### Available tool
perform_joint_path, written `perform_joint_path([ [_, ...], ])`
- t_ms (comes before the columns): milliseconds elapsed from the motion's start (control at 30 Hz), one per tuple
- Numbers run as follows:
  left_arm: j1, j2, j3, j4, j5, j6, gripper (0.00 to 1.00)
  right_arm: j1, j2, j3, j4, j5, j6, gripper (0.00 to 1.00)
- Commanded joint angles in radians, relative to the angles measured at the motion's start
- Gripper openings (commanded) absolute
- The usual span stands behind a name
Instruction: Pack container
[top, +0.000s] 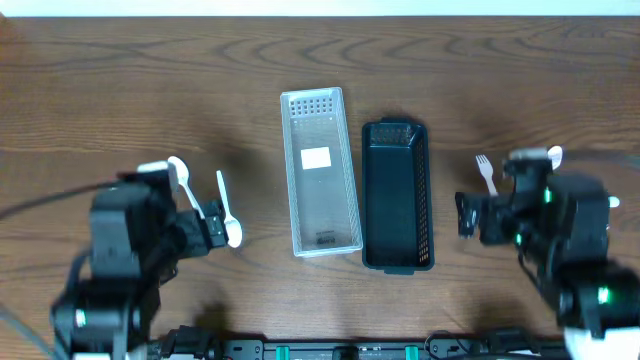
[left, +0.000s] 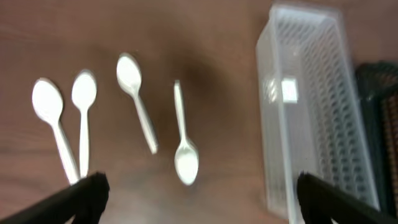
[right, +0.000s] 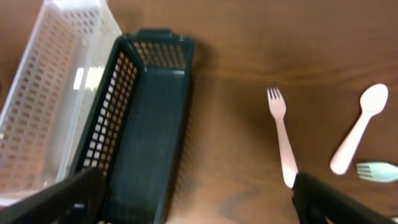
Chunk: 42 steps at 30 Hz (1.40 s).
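A clear plastic basket (top: 322, 175) and a dark green basket (top: 396, 195) stand side by side mid-table, both empty. Several white spoons lie left of them; in the left wrist view (left: 185, 137) one lies nearest my jaws. My left gripper (top: 215, 228) is open over the spoons (left: 199, 199), holding nothing. A white fork (top: 486, 174) lies right of the dark basket, also in the right wrist view (right: 281, 137), with a white spoon (right: 360, 127) and a pale green fork head (right: 378, 170). My right gripper (top: 465, 215) is open and empty (right: 199, 199).
The brown wooden table (top: 150, 80) extends to a pale far edge. The arm bases sit along the front edge. A cable runs off the left side.
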<state>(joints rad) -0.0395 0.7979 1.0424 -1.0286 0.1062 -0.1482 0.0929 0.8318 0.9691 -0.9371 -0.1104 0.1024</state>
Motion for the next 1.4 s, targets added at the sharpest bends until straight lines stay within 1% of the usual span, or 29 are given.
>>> perform_joint_path([
  [0,0.005,0.142,0.111,-0.083,0.015,0.049,0.98,0.011,0.126,0.142,-0.07,-0.101,-0.009,0.99],
  [33,0.005,0.167,0.12,-0.092,0.015,0.044,0.98,0.011,0.156,0.165,-0.069,-0.134,-0.036,0.68],
  [67,0.005,0.191,0.121,-0.093,0.018,0.034,0.98,0.011,0.178,0.18,-0.069,-0.152,-0.04,0.23],
  [100,0.005,0.207,0.121,-0.093,0.019,0.035,0.98,0.011,0.201,0.192,-0.071,-0.153,-0.037,0.01],
  [167,0.005,0.236,0.121,-0.097,0.019,0.035,1.0,0.015,0.231,0.198,-0.094,-0.166,-0.005,0.01],
  [267,0.005,0.261,0.121,-0.097,0.019,0.035,0.81,0.047,0.262,0.198,-0.203,-0.186,-0.003,0.01],
  [333,0.005,0.268,0.121,-0.097,0.019,0.035,0.67,0.096,0.274,0.198,-0.313,-0.186,-0.006,0.01],
  [367,0.005,0.269,0.121,-0.097,0.019,0.035,0.62,0.126,0.275,0.198,-0.36,-0.187,-0.006,0.01],
  [433,0.005,0.268,0.121,-0.097,0.018,0.036,0.58,0.185,0.27,0.198,-0.423,-0.208,-0.002,0.01],
  [500,0.005,0.269,0.121,-0.096,0.018,0.036,0.57,0.249,0.257,0.198,-0.467,-0.238,0.018,0.01],
  [633,0.005,0.269,0.121,-0.096,0.018,0.036,0.57,0.364,0.243,0.198,-0.518,-0.241,0.079,0.01],
  [767,0.005,0.269,0.121,-0.095,0.018,0.035,0.58,0.421,0.255,0.172,-0.497,-0.238,0.101,0.01],
  [1133,0.005,0.269,0.121,-0.096,0.018,0.036,0.59,0.439,0.294,-0.048,-0.338,-0.238,0.13,0.01],
  [1367,0.005,0.269,0.121,-0.096,0.018,0.035,0.59,0.439,0.294,-0.14,-0.277,-0.261,0.137,0.01],
])
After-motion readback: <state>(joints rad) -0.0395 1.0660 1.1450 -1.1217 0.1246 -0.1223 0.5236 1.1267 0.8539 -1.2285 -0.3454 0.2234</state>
